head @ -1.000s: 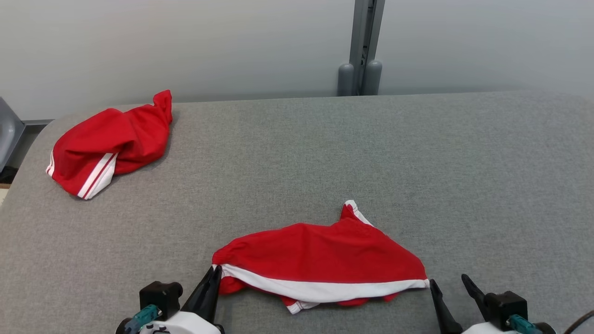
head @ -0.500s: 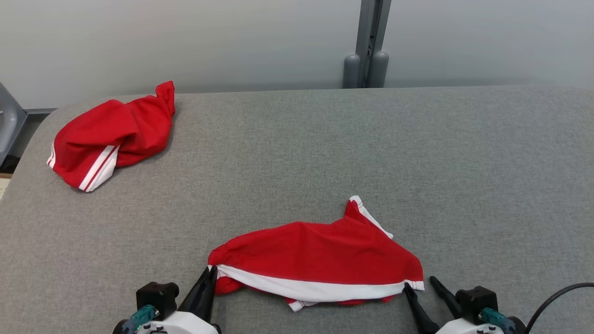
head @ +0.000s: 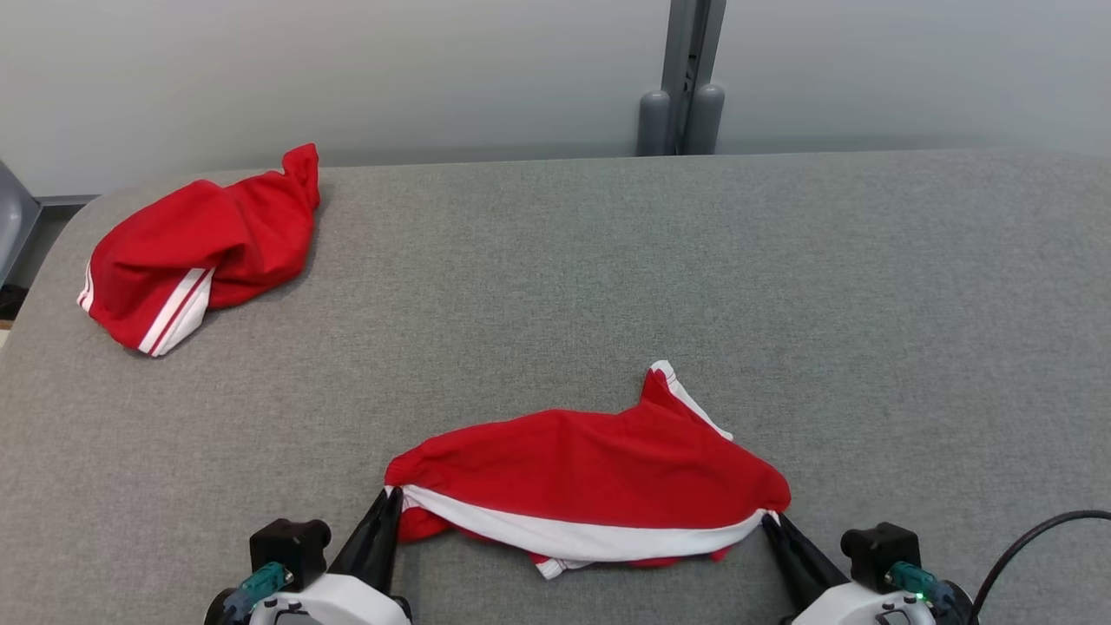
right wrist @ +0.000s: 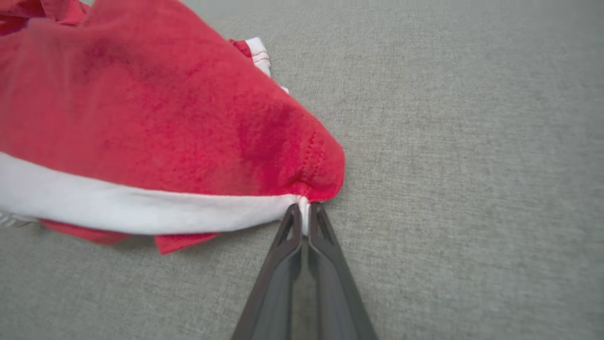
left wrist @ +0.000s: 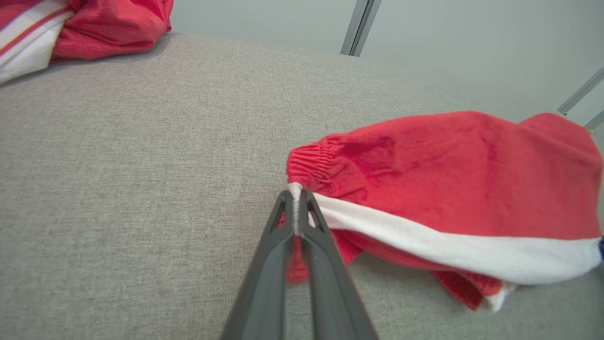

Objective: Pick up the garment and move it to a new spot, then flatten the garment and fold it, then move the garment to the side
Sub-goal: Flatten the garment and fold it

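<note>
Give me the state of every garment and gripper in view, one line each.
near garment: rumpled on the table, its white band pinched at both ends.
far garment: bunched up at the table's far left corner, nothing touching it.
left gripper: shut on the near garment's left end.
right gripper: shut on the near garment's right end.

Table (head: 868, 304) open centre, right; bundled red garment (head: 208, 252) far-left; held garment (head: 590, 469) front.

Garment (head: 590, 482) at the near side of the table (head: 555, 286), between left pincer (head: 392, 495) and right pincer (head: 769, 519); second garment (head: 200, 252) far back-left.
</note>
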Available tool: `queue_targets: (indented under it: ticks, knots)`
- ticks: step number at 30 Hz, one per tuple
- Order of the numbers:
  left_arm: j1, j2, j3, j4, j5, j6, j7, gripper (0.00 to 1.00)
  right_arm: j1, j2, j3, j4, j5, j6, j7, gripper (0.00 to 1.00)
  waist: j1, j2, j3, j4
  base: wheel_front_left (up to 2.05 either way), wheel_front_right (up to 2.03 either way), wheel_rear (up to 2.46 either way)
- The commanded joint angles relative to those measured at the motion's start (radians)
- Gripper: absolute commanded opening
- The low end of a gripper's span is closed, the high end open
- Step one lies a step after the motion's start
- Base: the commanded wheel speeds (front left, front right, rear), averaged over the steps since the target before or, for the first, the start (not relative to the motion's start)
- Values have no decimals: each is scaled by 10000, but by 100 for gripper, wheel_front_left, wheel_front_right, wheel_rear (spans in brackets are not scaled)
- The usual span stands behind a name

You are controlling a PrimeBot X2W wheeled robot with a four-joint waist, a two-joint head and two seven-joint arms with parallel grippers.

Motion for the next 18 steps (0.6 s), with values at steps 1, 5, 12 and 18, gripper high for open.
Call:
queue_targets:
  ticks: [1,5,12,18]
  knots:
    - [-124,87,40,-3,-28,75,-53,0,-65,-70,-76,-86,54,1,2,0,0,0,0,-22,0,0,0]
    - [-212,107,54,-113,0,64,-153,0,27,-65,-287,-590,205,1,1,0,0,0,-10,-85,0,0,0]
    - [-402,7,313,-836,-282,-188,-381,0,255,-292,-629,-2583,1316,1,1,0,0,0,-152,-258,0,0,0]
    - [-605,-43,522,-1784,-599,-380,-421,0,421,-884,-817,-4428,2081,1,48,0,0,0,-374,-441,0,0,0]
